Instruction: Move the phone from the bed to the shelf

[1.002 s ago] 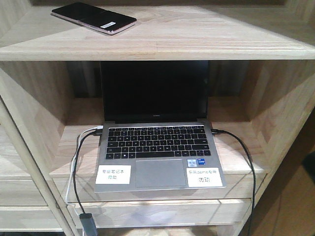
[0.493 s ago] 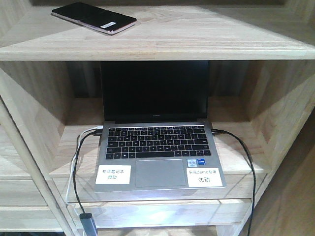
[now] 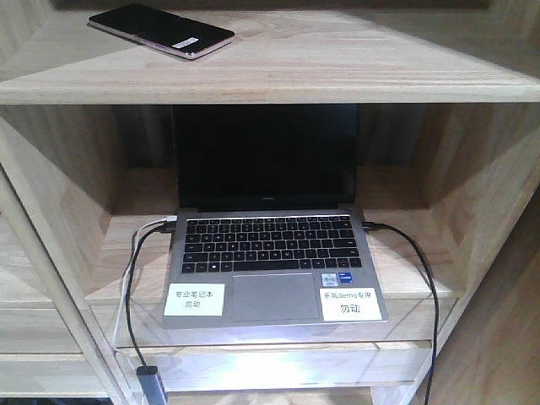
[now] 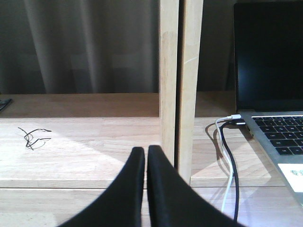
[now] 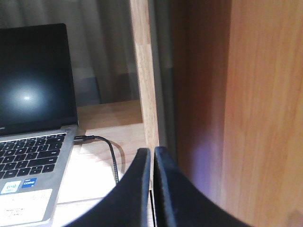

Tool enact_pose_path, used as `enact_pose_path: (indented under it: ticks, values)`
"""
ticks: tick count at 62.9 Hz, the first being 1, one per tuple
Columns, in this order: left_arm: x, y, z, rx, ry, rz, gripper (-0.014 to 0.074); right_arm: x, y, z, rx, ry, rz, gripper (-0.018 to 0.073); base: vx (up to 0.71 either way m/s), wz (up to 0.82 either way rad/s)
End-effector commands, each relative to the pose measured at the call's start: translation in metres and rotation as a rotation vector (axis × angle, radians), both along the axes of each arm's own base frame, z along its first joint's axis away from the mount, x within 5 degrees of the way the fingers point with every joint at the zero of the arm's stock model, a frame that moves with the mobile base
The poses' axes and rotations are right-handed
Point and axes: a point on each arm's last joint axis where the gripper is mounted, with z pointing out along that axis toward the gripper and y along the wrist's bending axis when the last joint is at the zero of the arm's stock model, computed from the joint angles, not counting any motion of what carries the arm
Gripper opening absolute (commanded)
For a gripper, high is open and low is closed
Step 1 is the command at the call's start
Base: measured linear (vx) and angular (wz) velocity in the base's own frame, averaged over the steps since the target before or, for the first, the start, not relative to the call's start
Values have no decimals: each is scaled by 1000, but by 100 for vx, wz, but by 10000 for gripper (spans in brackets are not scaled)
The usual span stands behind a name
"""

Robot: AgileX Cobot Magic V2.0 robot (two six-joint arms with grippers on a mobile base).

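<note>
The phone (image 3: 160, 29), a glossy black slab with a white sticker and pinkish rim, lies flat on the upper board of the light wood shelf (image 3: 354, 63), at its left. Neither gripper shows in the front view. In the left wrist view my left gripper (image 4: 146, 150) is shut and empty, low in front of a shelf upright (image 4: 180, 80). In the right wrist view my right gripper (image 5: 152, 151) is shut and empty too, beside the shelf's right post (image 5: 144, 71). The bed is out of view.
An open grey laptop (image 3: 270, 253) with a black screen sits in the compartment below the phone, with cables (image 3: 413, 253) plugged in on both sides. A brown panel (image 5: 255, 109) stands close on the right. A small black wire loop (image 4: 33, 137) lies on the left board.
The front view has not shifted; the phone and laptop have not moved on the shelf.
</note>
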Motion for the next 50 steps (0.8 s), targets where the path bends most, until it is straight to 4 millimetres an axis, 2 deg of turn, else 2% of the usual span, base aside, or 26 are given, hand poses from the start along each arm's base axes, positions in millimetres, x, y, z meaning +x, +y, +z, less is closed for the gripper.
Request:
enact_pose_path:
  ticks: [1, 50]
  values:
    - [0, 0, 4, -5, -71, 3, 1, 0, 0, 5, -28, -79, -5, -1, 0, 0]
    - [0, 0, 4, -5, -71, 3, 1, 0, 0, 5, -28, -79, -5, -1, 0, 0]
